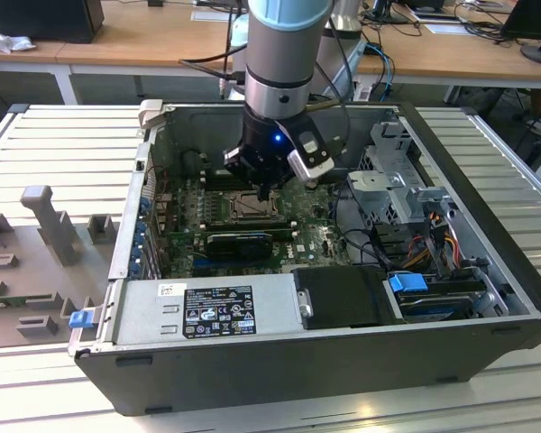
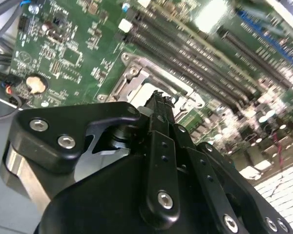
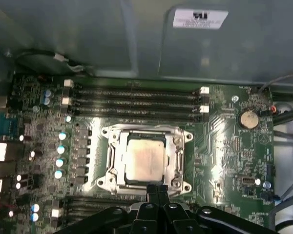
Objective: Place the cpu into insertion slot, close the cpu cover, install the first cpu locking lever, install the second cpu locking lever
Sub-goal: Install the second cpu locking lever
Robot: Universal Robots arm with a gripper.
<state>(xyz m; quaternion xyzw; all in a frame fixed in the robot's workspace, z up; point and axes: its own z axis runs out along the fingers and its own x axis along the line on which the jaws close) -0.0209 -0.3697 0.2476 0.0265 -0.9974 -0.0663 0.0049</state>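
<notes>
The cpu (image 3: 145, 158), a pale square chip, lies flat in the insertion slot (image 3: 105, 181) on the green board. The grey metal cpu cover (image 3: 178, 157) lies down around it, with the chip showing through its window. My gripper (image 3: 157, 191) hangs just above the socket's near edge, its black fingers (image 3: 152, 194) shut together with nothing between them. In the second wrist view the gripper's tip (image 2: 158, 99) is close over the socket's metal frame (image 2: 132, 73). In the exterior view the gripper (image 1: 263, 188) reaches down into the open case over the socket (image 1: 250, 207). I can make out the locking levers.
Long black memory slots (image 3: 136, 100) run beside the socket, and a coin battery (image 3: 247, 118) sits nearby. A long black card (image 1: 239, 244), a power supply (image 1: 207, 311), a drive cage (image 1: 392, 180) and loose cables (image 1: 433, 234) crowd the case.
</notes>
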